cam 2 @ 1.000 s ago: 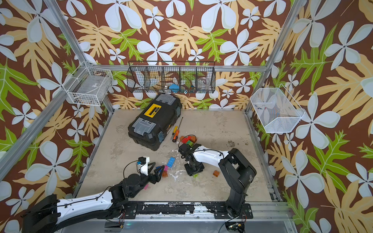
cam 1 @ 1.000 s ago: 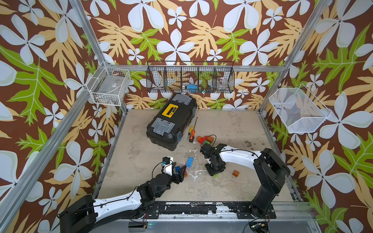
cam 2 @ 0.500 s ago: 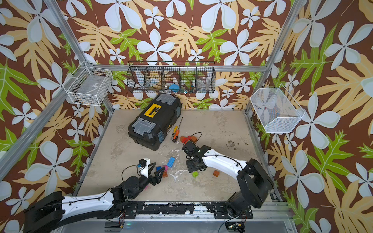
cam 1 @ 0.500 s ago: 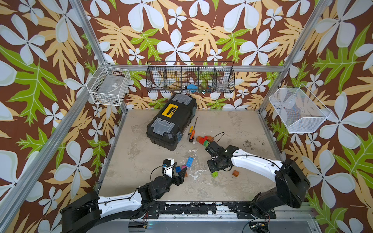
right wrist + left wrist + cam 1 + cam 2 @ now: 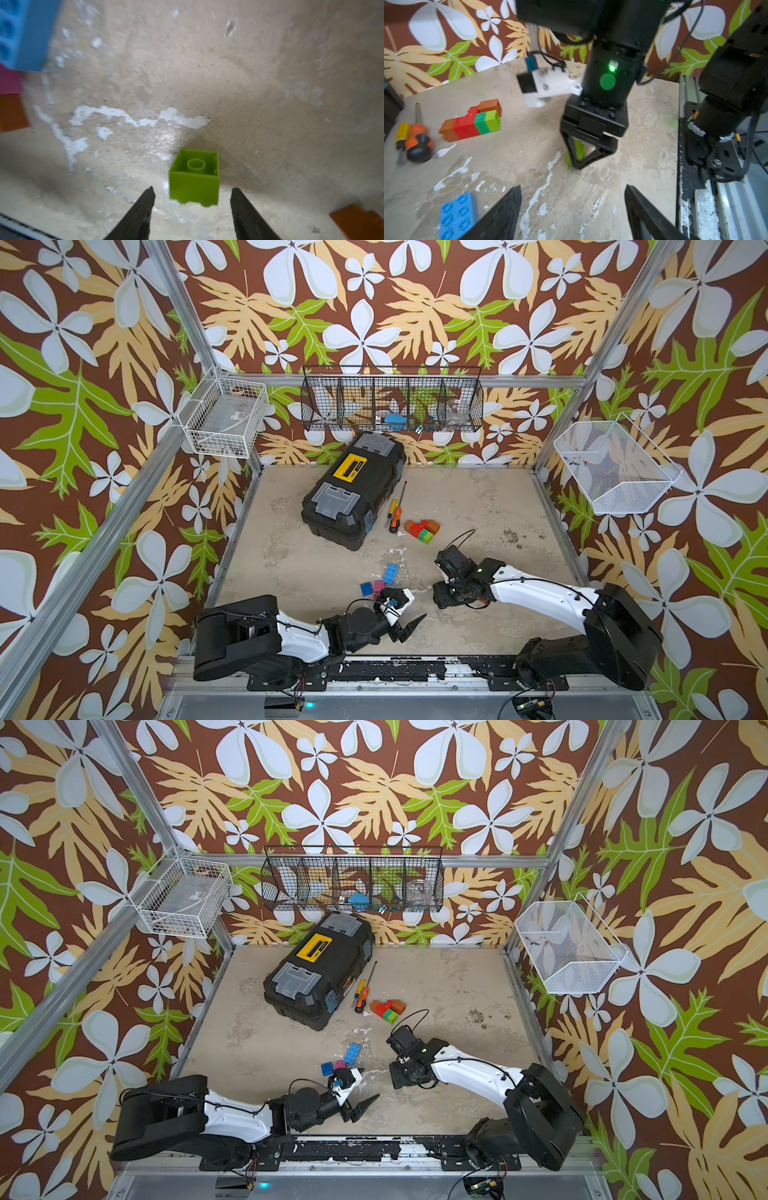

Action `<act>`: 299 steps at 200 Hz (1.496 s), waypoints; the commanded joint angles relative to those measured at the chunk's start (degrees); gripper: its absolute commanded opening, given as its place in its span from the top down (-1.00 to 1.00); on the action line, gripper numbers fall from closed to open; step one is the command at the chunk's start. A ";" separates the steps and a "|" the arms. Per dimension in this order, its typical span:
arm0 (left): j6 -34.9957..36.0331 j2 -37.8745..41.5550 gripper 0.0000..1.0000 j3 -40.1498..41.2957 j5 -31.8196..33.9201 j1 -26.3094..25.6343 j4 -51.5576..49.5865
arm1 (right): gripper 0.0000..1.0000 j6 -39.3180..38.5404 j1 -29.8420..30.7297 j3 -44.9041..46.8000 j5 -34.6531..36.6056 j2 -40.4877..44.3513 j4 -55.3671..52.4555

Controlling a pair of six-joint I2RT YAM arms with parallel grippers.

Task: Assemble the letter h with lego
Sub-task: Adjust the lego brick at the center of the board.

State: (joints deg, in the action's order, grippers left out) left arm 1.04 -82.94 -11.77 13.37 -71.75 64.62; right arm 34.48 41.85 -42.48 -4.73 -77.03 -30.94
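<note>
A lime lego brick (image 5: 194, 178) lies on its side on the table, hollow underside showing. My right gripper (image 5: 192, 193) stands open over it, one finger on each side, neither touching. From above, the right gripper (image 5: 442, 597) hides this brick. In the left wrist view the lime brick (image 5: 576, 152) shows between those fingers. My left gripper (image 5: 572, 187) is open and empty, near the front edge (image 5: 405, 616). A light-blue long brick (image 5: 390, 572), a blue square (image 5: 366, 588) and a pink one (image 5: 379, 585) lie just beyond it. A joined orange, red, green and lime group (image 5: 422, 529) lies farther back.
A black toolbox (image 5: 353, 485) sits at the back left, with screwdrivers (image 5: 395, 516) beside it. A loose orange brick (image 5: 361, 220) lies close by my right arm. Wire baskets (image 5: 392, 404) hang on the walls. The metal rail (image 5: 683, 145) runs along the table's front edge.
My right gripper has widened and risen slightly over the lime brick, which stayed on the table. My left gripper has slid right and toward the front, away from the blue and pink bricks.
</note>
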 commanded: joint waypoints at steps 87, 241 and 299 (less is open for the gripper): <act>4.64 -21.25 -0.59 -9.65 -4.08 0.01 14.66 | -0.25 -0.28 -8.32 2.07 5.09 12.88 -2.50; -5.99 -34.56 -0.21 -18.83 -10.20 8.35 12.53 | -0.27 -0.57 -17.71 4.84 -0.67 21.64 2.65; -7.61 -37.23 0.05 -21.45 -16.63 9.07 11.47 | -0.25 0.40 -17.69 5.77 -1.33 22.59 3.25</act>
State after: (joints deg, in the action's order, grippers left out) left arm -4.23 -119.11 -32.80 -0.47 -63.26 74.91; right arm 34.48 24.08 -36.23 -5.67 -54.33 -28.53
